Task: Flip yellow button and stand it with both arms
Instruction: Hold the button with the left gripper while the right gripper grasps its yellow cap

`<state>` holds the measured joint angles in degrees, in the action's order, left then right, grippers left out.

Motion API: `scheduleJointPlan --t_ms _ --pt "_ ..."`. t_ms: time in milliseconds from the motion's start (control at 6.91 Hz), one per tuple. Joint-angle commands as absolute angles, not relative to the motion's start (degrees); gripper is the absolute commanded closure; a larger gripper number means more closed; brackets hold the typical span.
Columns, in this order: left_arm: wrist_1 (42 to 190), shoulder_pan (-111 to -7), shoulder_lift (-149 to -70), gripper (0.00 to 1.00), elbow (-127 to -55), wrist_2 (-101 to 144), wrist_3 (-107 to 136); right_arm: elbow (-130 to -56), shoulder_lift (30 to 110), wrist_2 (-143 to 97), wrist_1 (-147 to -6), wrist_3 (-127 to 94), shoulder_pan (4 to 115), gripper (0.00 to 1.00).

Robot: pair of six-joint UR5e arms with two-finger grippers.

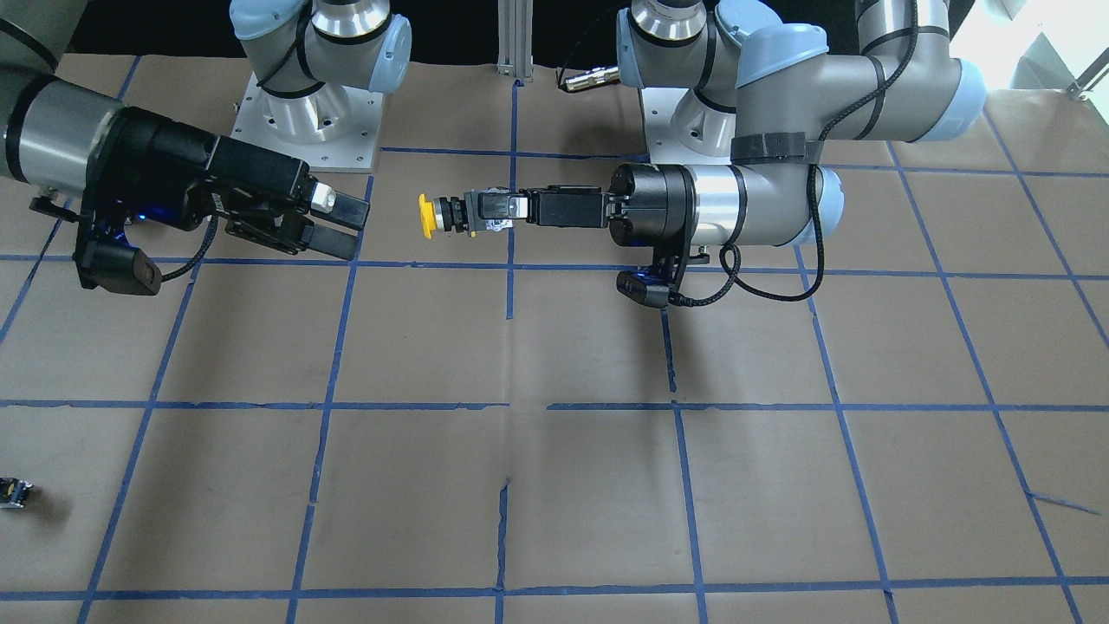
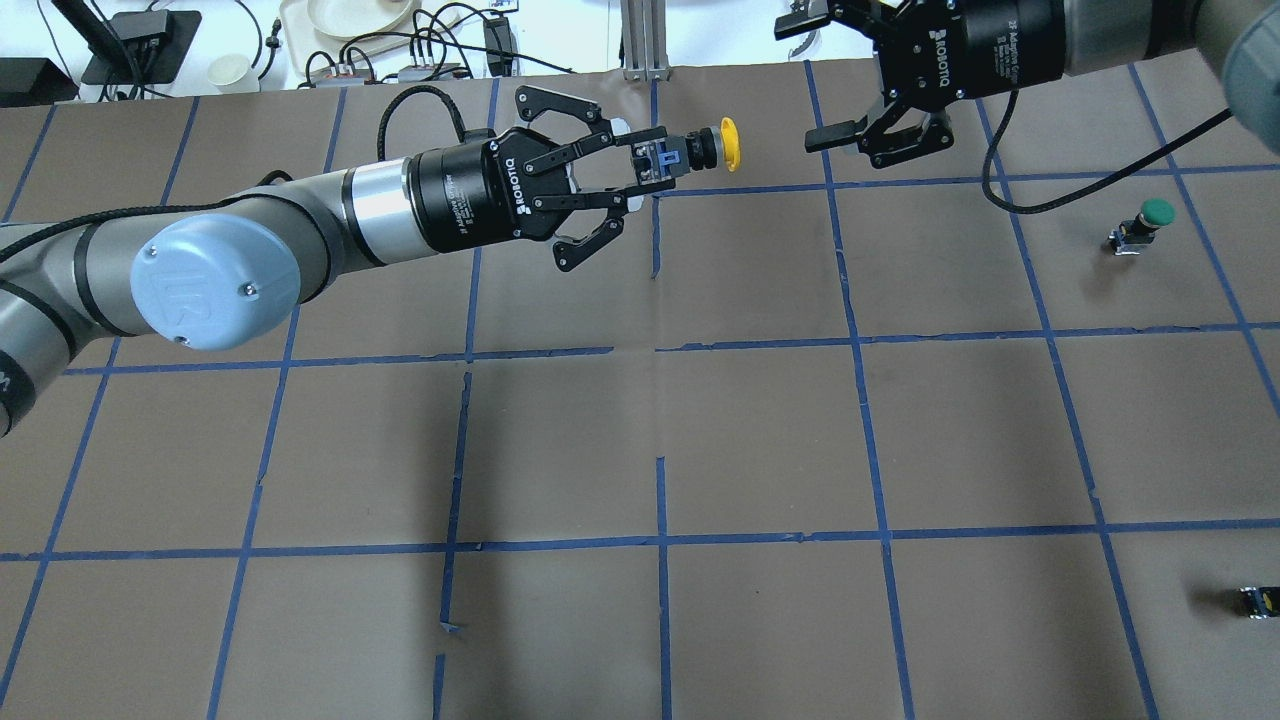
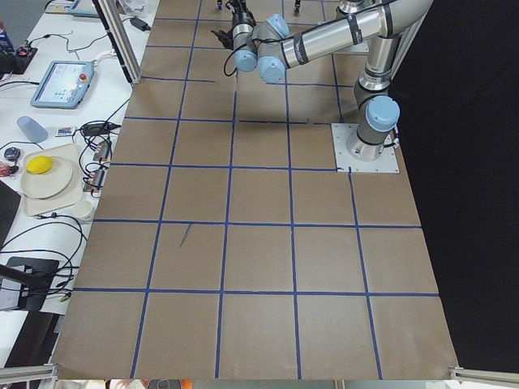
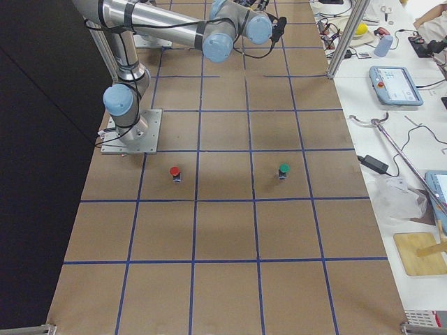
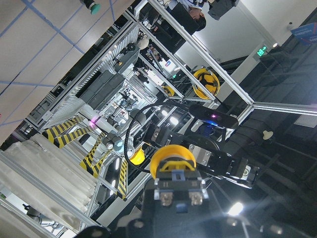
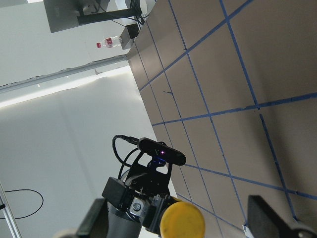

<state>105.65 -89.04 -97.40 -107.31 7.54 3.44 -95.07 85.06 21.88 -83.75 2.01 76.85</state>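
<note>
My left gripper (image 2: 655,163) is shut on the black-grey base of the yellow button (image 2: 728,145). It holds the button level in the air, with the yellow cap pointing at my right gripper. In the front-facing view the cap (image 1: 427,215) sticks out past the left gripper (image 1: 489,211). My right gripper (image 2: 815,85) is open and empty, a short gap from the cap, with its jaws facing it; it also shows in the front-facing view (image 1: 357,227). The right wrist view shows the cap (image 6: 182,223) between its spread fingers (image 6: 272,218), not touching them. The left wrist view shows the cap (image 5: 173,156) from behind.
A green-capped button (image 2: 1150,215) stands on the brown paper table at the robot's right, and a red-capped button (image 4: 174,172) stands near the right arm's base. Blue tape lines grid the table.
</note>
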Motion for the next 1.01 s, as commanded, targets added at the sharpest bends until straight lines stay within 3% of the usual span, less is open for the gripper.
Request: scheduleJointPlan --t_ms 0,868 --pt "105.38 -89.56 -97.12 0.99 -107.58 8.00 3.69 -99.65 85.60 20.30 -87.10 3.08 76.81 0.00" --pt "105.20 -89.47 -97.20 0.98 -107.75 8.00 3.17 -100.72 86.40 16.00 -86.40 2.29 78.84 0.04"
